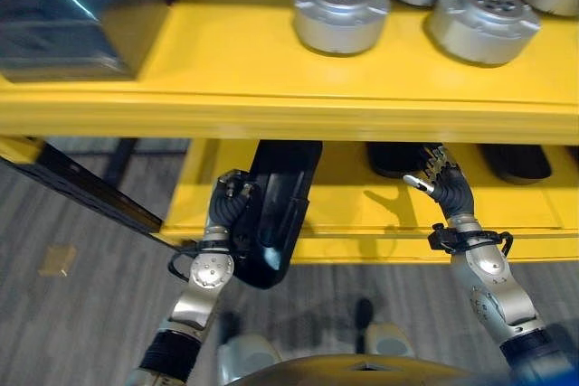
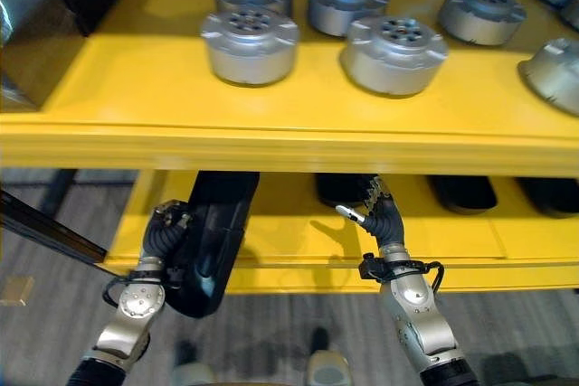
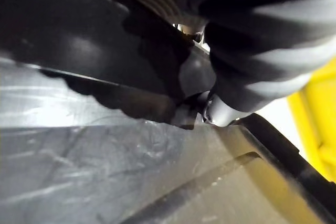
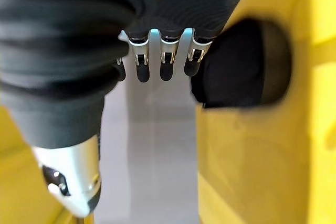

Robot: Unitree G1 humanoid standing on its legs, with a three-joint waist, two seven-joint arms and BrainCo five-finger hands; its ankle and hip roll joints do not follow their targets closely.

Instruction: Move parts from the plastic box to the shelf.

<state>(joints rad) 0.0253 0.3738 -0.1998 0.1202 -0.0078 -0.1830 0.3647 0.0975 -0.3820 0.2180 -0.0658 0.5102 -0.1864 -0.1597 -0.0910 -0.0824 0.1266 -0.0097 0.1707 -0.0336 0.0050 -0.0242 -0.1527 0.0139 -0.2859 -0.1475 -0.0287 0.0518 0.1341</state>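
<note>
1. My left hand (image 1: 228, 207) is pressed against the side of the black plastic box (image 1: 280, 214). The hand's dark cover blocks its wrist view, so I can't tell what grip it has.
2. The box is right beside my left hand, on its inner side. Its long axis runs away from me, with the far end tucked under the upper board of the yellow shelf (image 1: 271, 115). The near end tips down past the front edge of the lower board (image 1: 362, 214).
3. I can't see inside the box, so I can't say whether it holds any parts.
4. My right hand (image 1: 445, 185) is spread and empty over the lower board, well apart from the box. The thumb (image 1: 414, 182) sticks out toward the box side.
5. A dark part (image 4: 236, 66) lies just beyond my right fingertips on the lower board, not touching them.
6. The silver round parts (image 1: 340, 14) sit on the upper board, above and beyond both hands.
7. Judgement: the left hand is much the nearer to the box. The next move is for the left hand to slide the box further onto the lower board.
</note>
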